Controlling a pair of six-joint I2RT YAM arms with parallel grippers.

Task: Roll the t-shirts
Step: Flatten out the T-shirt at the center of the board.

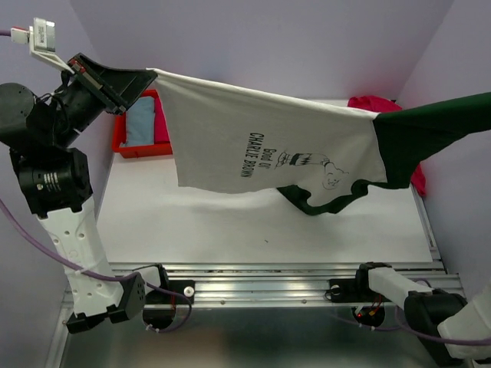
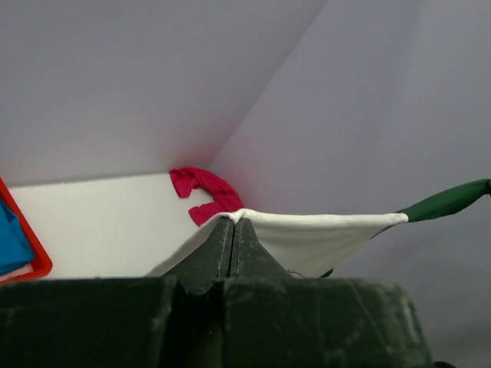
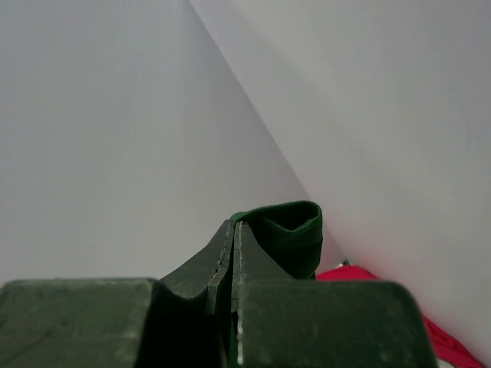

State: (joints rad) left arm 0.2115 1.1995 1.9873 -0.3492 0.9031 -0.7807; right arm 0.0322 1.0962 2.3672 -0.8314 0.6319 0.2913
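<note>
- Cream cloth tee (image 1: 261, 146) hangs stretched in the air above the table (image 1: 192, 230), between both arms.
- Your left gripper (image 2: 232, 224) is clamped on a white corner, and your right gripper (image 3: 234, 230) pinches the green sleeve (image 3: 288, 234).
- It looks soft, light and floppy, so hold it by its edges and corners.

White links (image 1: 73, 238), black joints (image 1: 46, 180), purple cables (image 1: 100, 274); the left tool (image 2: 232, 221) is dark.

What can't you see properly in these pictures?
Top view: the right gripper is past the right edge, where the green sleeve is cut off.
Top view: the pink t-shirt is partly hidden behind the cream t-shirt.
Top view: the left gripper and cream t-shirt cover part of the red tray.
</note>
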